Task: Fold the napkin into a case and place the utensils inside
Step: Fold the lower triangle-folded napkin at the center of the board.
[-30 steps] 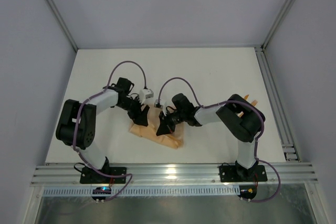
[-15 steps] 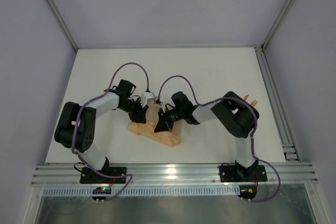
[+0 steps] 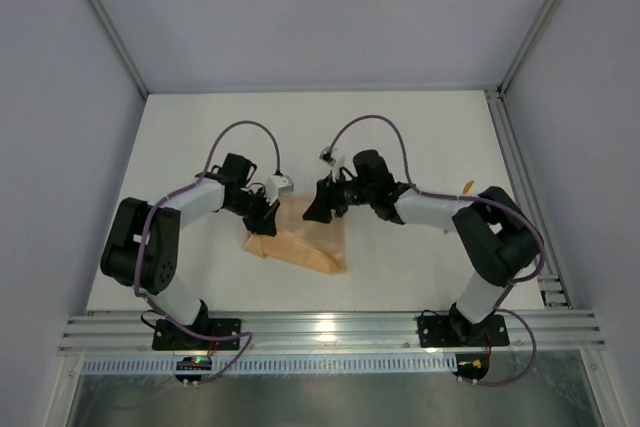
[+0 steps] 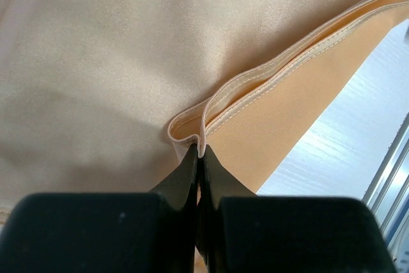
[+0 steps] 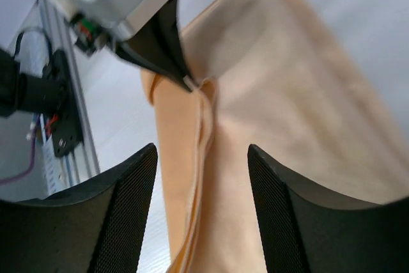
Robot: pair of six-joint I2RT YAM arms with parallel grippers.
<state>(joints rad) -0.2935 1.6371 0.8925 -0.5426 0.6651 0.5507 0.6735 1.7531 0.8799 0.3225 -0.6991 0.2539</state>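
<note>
Jaws pinched shut on a doubled hem: your left gripper (image 4: pixel 200 153) clamps the napkin (image 4: pixel 96 81) at its folded edge, apparently to anchor the crease. The cloth lies partly folded on the table (image 3: pixel 420 127) between both arms. Your right gripper (image 5: pixel 201 151) hovers over it, fingers spread and empty, likely free for the next fold. The utensils (image 3: pixel 468 185) wait far right, beside that arm

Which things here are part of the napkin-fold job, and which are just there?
Job: napkin, its folded edge pinched by the left gripper; right gripper, open over it; utensils, only a sliver showing.
Just there: aluminium rail; purple cables.
</note>
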